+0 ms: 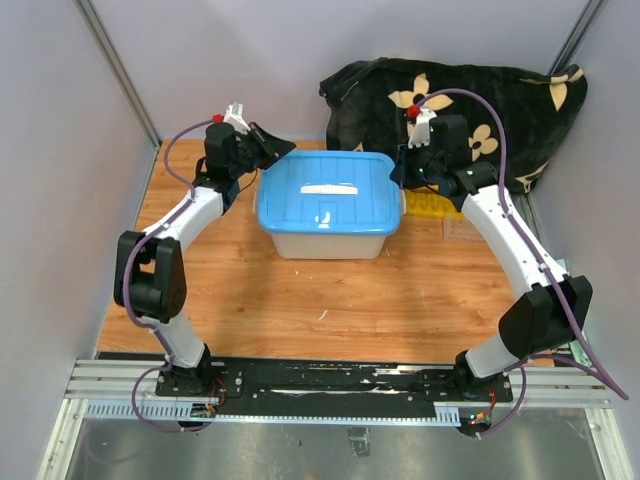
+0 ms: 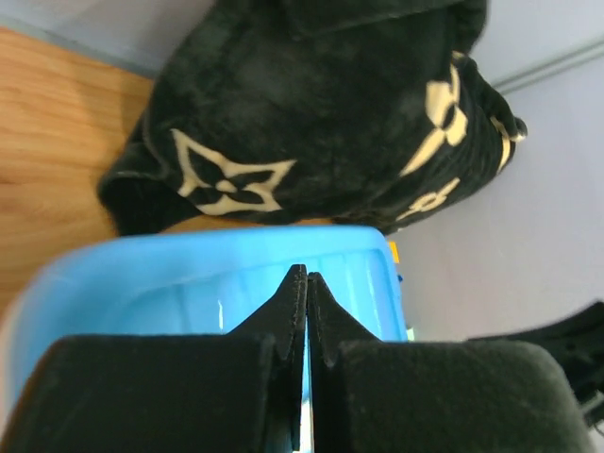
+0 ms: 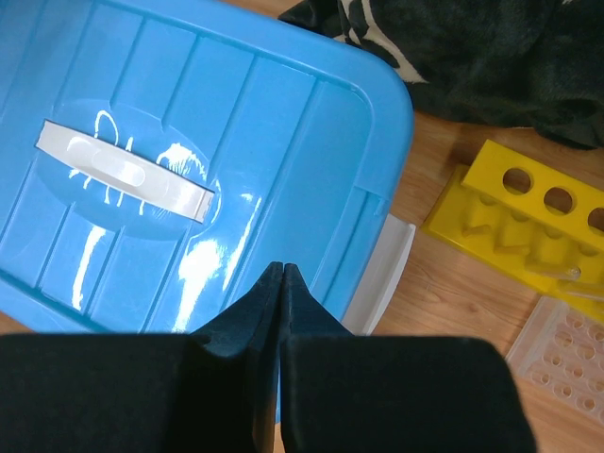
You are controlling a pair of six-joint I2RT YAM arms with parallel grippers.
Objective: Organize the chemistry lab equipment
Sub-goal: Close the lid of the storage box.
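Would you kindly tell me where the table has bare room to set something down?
Widest bare wood: the table in front of the blue-lidded tub, toward the near edge; a narrower strip left of it. Crowded right of the tub: yellow rack and clear rack near the black cloth.

The lid [image 3: 189, 104] is glossy blue plastic, ribbed, with bright reflections. Its handle [image 3: 123, 170] is smooth white plastic. The tub [image 1: 325, 243] below is milky, translucent plastic. The counter [image 1: 400, 300] is warm wood grain with a satin finish. The cloth [image 2: 311, 104] is black, soft and fuzzy. The yellow rack [image 3: 491, 226] is smooth opaque plastic, and the clear rack [image 3: 566, 354] is frosted plastic. The left tool [image 2: 302, 276] and right tool [image 3: 281, 271] are matt black.
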